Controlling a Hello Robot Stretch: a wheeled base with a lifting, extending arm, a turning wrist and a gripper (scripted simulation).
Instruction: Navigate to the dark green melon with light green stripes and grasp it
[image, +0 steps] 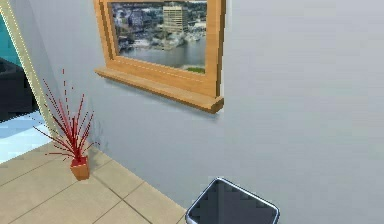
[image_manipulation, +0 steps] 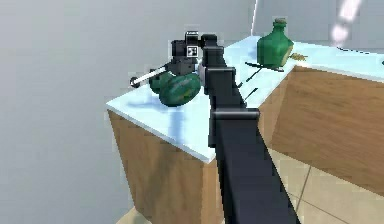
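Dark green, the melon was seen on the counter by the gripper, nearer its body than its fingertips; any hold couldn't be told.

1. Melon — dark green with lighter green streaks.
2. Bottle-shaped vessel: deep green, mottled lighter in places.
3. Counter: pale blue-white top, brown wood-grain sides.
4. Arm: black. Marker squares: white with black marks.
5. Wall: plain pale grey.
6. Window frame: orange-brown wood.
7. Plant — red stems. Its pot: terracotta orange.
8. Floor tiles: tan with darker grout lines.
9. Box-like object: glossy black, light grey rim.
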